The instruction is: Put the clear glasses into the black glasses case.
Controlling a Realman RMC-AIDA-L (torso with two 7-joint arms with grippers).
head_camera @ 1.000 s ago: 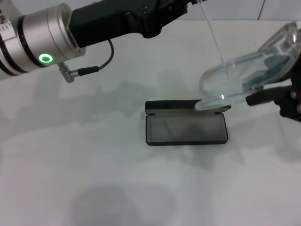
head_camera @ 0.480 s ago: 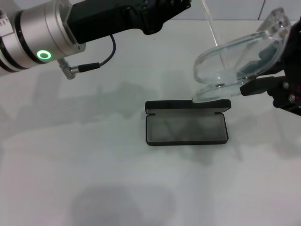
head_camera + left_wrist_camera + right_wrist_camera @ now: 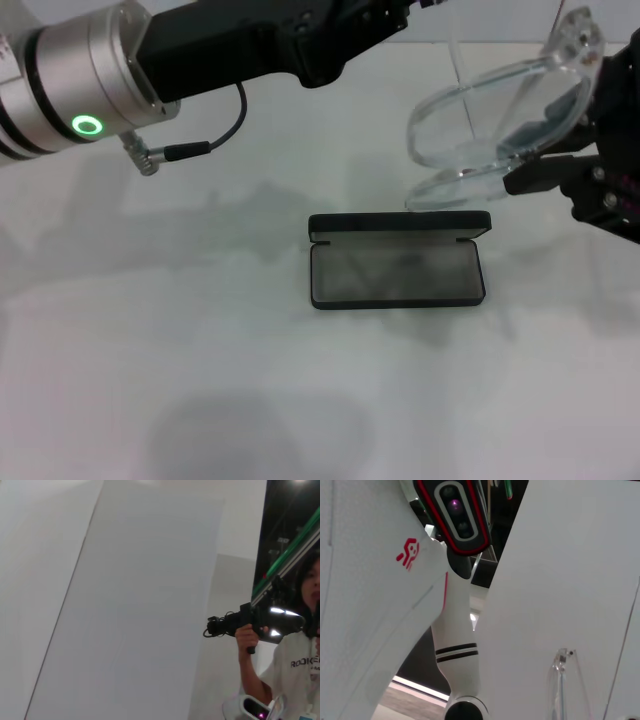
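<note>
Right gripper [image 3: 560, 165] grips the clear glasses [image 3: 497, 130] above the open black glasses case [image 3: 397, 260]; no lettering readable on either.

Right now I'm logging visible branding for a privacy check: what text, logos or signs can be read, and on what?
"ROOKE", cut off at the picture's edge: on the person's white shirt, left wrist view.
Red logo mark, no letters: on the robot's white body, right wrist view.
Black glasses case: no lettering legible.
Clear glasses: none.
</note>
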